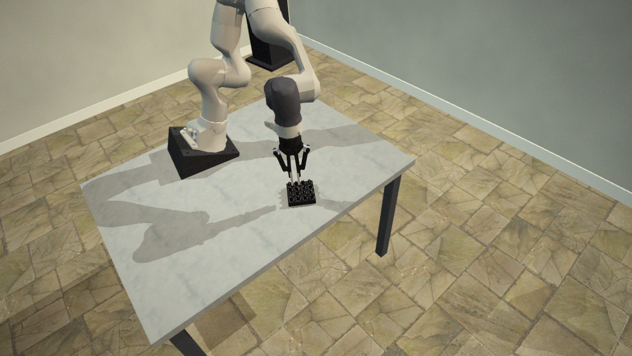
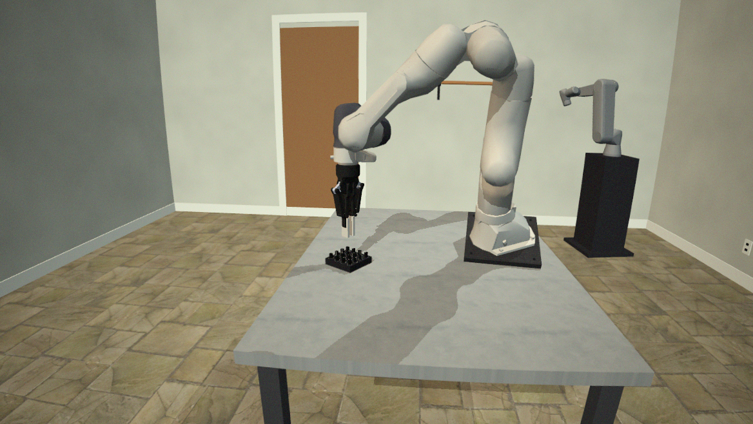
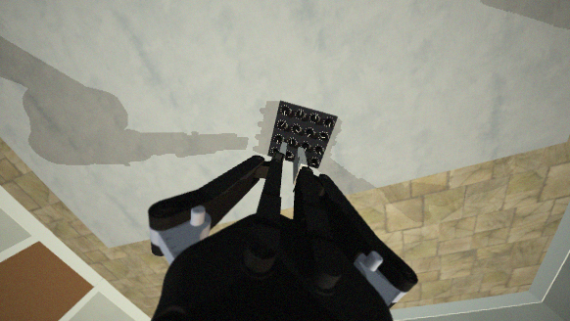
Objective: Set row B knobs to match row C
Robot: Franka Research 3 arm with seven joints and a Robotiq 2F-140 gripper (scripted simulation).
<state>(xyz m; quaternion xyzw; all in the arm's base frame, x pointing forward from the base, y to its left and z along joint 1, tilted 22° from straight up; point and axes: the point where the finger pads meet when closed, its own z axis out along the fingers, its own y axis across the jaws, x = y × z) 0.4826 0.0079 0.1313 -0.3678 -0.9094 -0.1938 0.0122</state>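
The black knob box (image 1: 301, 193) (image 2: 346, 260) (image 3: 304, 133) stands on its feet on the marble table (image 1: 198, 265) (image 2: 500, 326) (image 3: 392, 73), with several small black knobs with white lines in rows. The knobs are too small to read their marks or names. My gripper (image 1: 294, 179) (image 2: 347, 231) (image 3: 290, 153) points straight down a little above the box, over the corner knobs nearest the wrist camera. Its fingers are drawn nearly together with a narrow gap and hold nothing.
The arm's black base (image 1: 201, 152) (image 2: 503, 247) is bolted to the table behind the box. The box sits near the table's edge (image 1: 367, 194). A second small arm on a black pedestal (image 2: 603, 200) stands on the floor beyond the table.
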